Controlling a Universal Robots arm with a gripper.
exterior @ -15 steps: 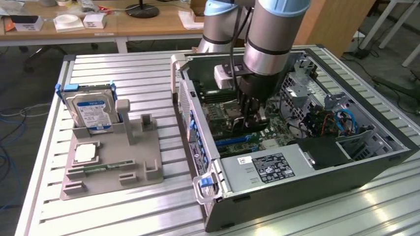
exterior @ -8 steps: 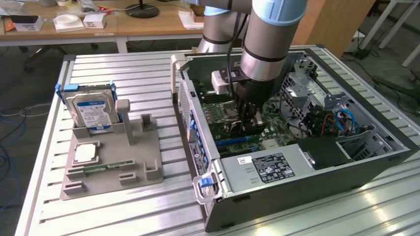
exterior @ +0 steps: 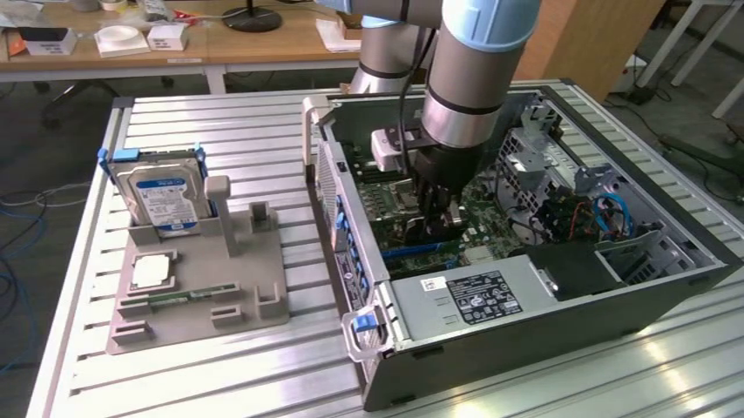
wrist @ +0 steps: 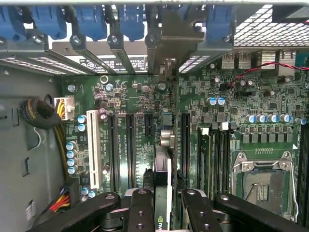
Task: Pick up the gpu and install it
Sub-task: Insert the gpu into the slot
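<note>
My gripper (exterior: pixel 440 228) reaches down into the open computer case (exterior: pixel 651 292), over the green motherboard (exterior: pixel 402 196). In the wrist view my gripper (wrist: pixel 166 205) is shut on the gpu (wrist: pixel 162 166), which appears edge-on as a thin card between the two black fingers (wrist: pixel 140 210). The card runs above the motherboard (wrist: pixel 217 121), between two long black slots (wrist: pixel 130 145), and its silver metal bracket (wrist: pixel 170 46) reaches the rear slot openings of the case. Whether its edge sits in a slot I cannot tell.
A grey holder (exterior: pixel 250 292) on the slatted table to the exterior view's left carries a blue-labelled hard drive (exterior: pixel 169 196), a processor chip (exterior: pixel 152 272) and a memory stick (exterior: pixel 186 296). Inside the case are a power supply (exterior: pixel 489 296), a cable bundle (wrist: pixel 41 113), blue slot clips (wrist: pixel 91 21) and a processor socket (wrist: pixel 263 181).
</note>
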